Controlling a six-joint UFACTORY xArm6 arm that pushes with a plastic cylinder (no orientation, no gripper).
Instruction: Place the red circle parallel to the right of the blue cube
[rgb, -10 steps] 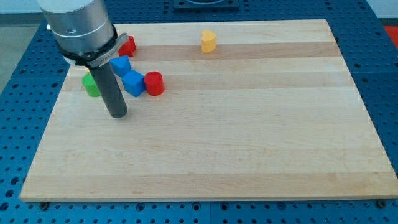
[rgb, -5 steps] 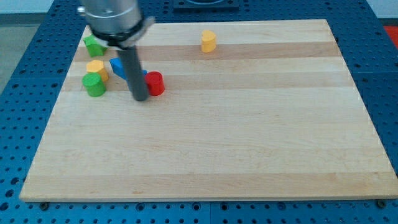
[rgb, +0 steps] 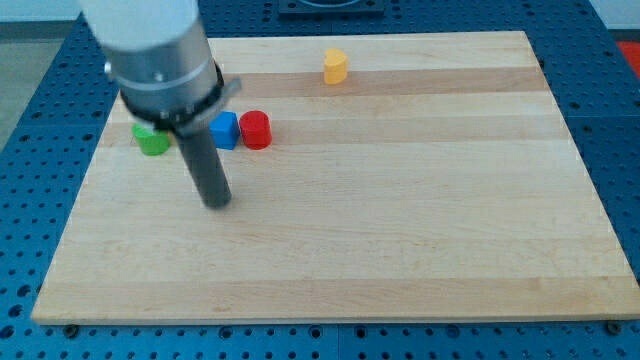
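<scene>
The red circle (rgb: 256, 130) lies on the wooden board (rgb: 400, 200) at the upper left, touching the right side of the blue cube (rgb: 225, 130). The two sit side by side in a row. My tip (rgb: 217, 201) rests on the board below and slightly left of the blue cube, apart from both blocks. The arm's body hides the area above and left of the blue cube.
A green block (rgb: 152, 139) sits left of the rod, partly hidden by the arm. A yellow block (rgb: 335, 66) stands near the board's top edge, right of centre. Other blocks seen earlier are hidden behind the arm.
My tip moved up to the blue cube and red circle, then drew back down and left. The blue cube now sits squarely left of the red circle.
</scene>
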